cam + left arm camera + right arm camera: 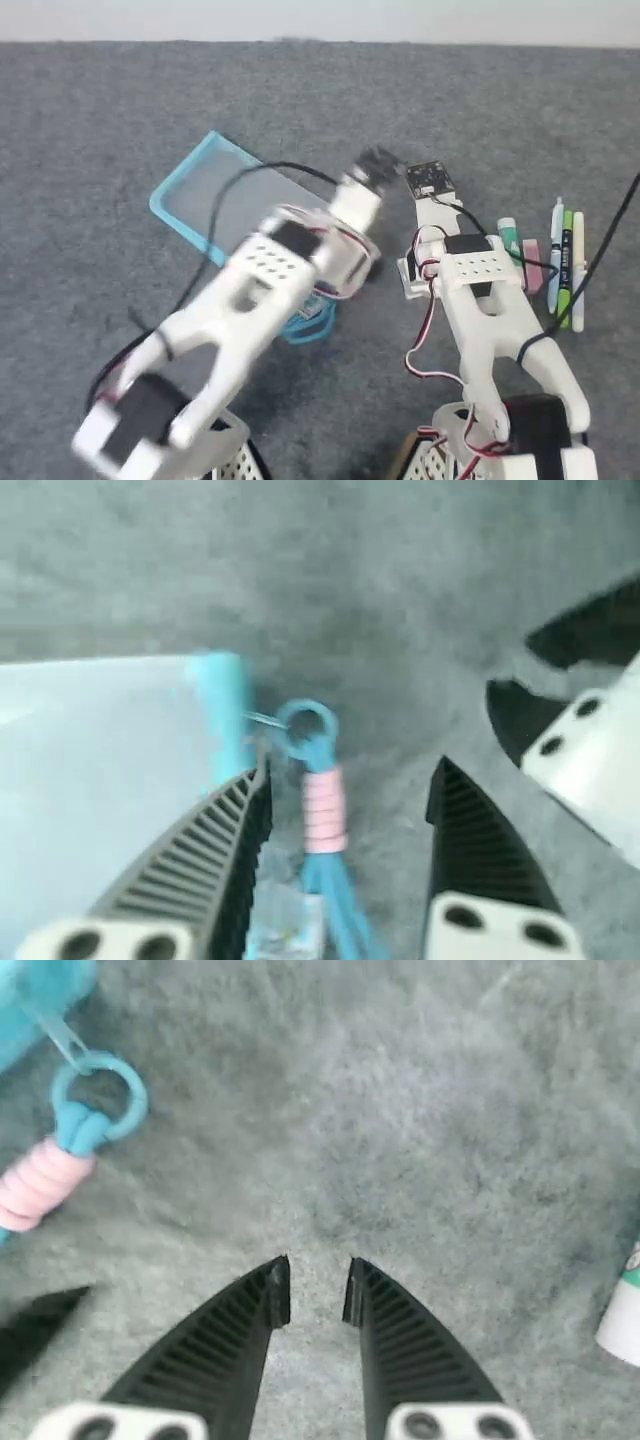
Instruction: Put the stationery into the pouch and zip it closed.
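Note:
A clear pouch (215, 195) with a blue edge lies flat on the grey carpet, partly under my left arm (270, 280). In the left wrist view the pouch (100, 760) borders my left gripper (350, 778), which is open and straddles the zip pull: a blue ring (305, 725) with a pink bead (324, 810) on a blue strap. My right gripper (316, 1285) hovers over bare carpet, open by a narrow gap with nothing in it; the ring (98, 1095) lies off to one side. Pens (567, 265), a pink eraser (533, 265) and a green-capped item (510, 235) lie beside my right arm (475, 275).
The carpet (120, 110) covers the whole table, with free room at the back and far left. A white wall strip runs along the far edge. A white, green-topped item (622, 1310) shows at the edge of the right wrist view.

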`<action>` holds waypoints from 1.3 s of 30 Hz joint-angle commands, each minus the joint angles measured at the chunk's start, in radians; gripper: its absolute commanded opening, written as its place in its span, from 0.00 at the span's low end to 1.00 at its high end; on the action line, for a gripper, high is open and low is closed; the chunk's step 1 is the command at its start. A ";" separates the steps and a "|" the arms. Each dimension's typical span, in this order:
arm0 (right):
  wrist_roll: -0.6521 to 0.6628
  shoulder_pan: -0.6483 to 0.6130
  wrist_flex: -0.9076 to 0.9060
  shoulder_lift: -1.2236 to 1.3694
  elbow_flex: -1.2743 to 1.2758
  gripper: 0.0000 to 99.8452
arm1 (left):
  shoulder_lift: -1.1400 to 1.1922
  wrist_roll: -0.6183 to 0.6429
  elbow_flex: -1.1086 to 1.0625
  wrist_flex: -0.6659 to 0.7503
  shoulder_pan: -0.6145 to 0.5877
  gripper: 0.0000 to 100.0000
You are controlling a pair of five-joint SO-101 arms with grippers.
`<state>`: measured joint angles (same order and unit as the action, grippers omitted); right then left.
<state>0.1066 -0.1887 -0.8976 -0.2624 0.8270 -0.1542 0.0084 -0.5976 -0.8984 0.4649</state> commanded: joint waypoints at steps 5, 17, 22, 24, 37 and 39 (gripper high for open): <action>-0.044 -0.170 0.016 -0.056 -0.008 0.09 | -0.288 0.155 0.058 -0.192 -0.440 0.24; -0.393 -0.444 0.015 -0.045 -0.129 0.09 | -0.296 0.098 -0.278 0.140 -0.750 0.24; -0.451 -0.467 0.015 -0.027 -0.195 0.09 | -0.288 0.086 -0.289 0.140 -0.743 0.24; -0.453 -0.476 0.016 0.012 -0.198 0.09 | -0.288 0.084 -0.289 0.141 -0.746 0.24; -0.456 -0.374 0.016 0.278 -0.322 0.17 | -0.288 0.084 -0.289 0.140 -0.744 0.24; -0.456 -0.375 0.024 0.298 -0.325 0.17 | -0.288 0.084 -0.289 0.140 -0.744 0.24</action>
<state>-0.3307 -0.5769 -0.8899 0.0353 0.5539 -0.3920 0.1066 -0.8968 -0.7864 -0.2777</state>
